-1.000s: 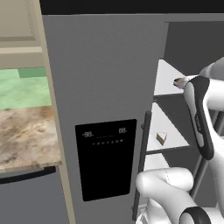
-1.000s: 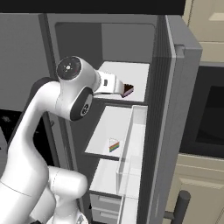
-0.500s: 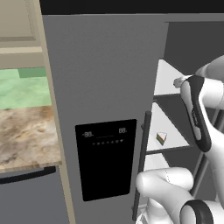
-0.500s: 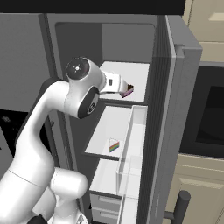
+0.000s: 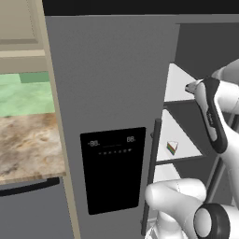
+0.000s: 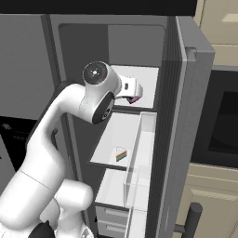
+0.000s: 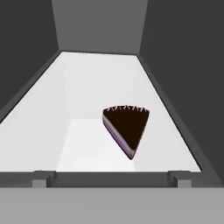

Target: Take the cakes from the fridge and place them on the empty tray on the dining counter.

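Cakes: dark slice [image 7: 127, 128] lies on the fridge's [image 5: 107, 74] upper shelf [image 7: 87, 87], rainbow slice [image 6: 121, 155] below.
Pincer: jaws wide, nothing held, facing the dark slice so I can reach it.

arm: rose from base, elbow high, forearm reaching forward | wrist: level | claw [image 6: 133, 98]: jaws wide apart, holding nothing

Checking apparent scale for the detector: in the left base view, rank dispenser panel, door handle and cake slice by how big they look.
1. Dispenser panel, largest.
2. Door handle: taller than the panel but thin, so less area.
3. Cake slice, far smallest; it also sits deeper in the fridge, which shrinks it.
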You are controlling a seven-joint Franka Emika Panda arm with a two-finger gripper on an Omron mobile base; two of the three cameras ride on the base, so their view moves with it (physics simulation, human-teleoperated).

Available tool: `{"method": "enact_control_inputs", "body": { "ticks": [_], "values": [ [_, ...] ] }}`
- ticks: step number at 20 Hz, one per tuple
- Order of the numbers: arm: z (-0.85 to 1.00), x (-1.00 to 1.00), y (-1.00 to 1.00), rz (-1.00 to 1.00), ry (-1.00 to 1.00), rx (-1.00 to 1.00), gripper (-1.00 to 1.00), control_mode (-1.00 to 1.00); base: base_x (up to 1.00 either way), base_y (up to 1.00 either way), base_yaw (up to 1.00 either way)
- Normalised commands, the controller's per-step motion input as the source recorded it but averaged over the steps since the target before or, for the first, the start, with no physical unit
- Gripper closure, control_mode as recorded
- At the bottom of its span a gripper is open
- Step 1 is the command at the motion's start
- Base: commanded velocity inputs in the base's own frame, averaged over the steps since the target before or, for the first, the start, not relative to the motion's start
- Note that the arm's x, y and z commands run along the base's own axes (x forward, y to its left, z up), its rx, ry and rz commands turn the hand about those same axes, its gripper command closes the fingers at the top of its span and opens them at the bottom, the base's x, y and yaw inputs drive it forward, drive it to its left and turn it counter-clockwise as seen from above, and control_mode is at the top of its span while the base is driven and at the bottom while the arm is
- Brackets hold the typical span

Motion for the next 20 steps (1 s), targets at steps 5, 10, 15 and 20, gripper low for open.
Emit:
{"method": "enact_control_inputs", "body": {
  "ticks": [5,10,15,20],
  "values": [
    [-0.08,0.36,-0.04,0.01,0.00,0.00,-1.00,-1.00,0.00,0.00,0.00],
    [-0.13,0.26,-0.01,0.01,0.00,0.00,-1.00,-1.00,0.00,0.00,0.00],
    [-0.12,0.18,-0.10,0.02,0.00,0.00,-1.00,-1.00,0.00,0.00,0.00],
    [-0.05,0.17,-0.16,0.02,0.00,0.00,-1.00,-1.00,0.00,0.00,0.00]
  ]
}}
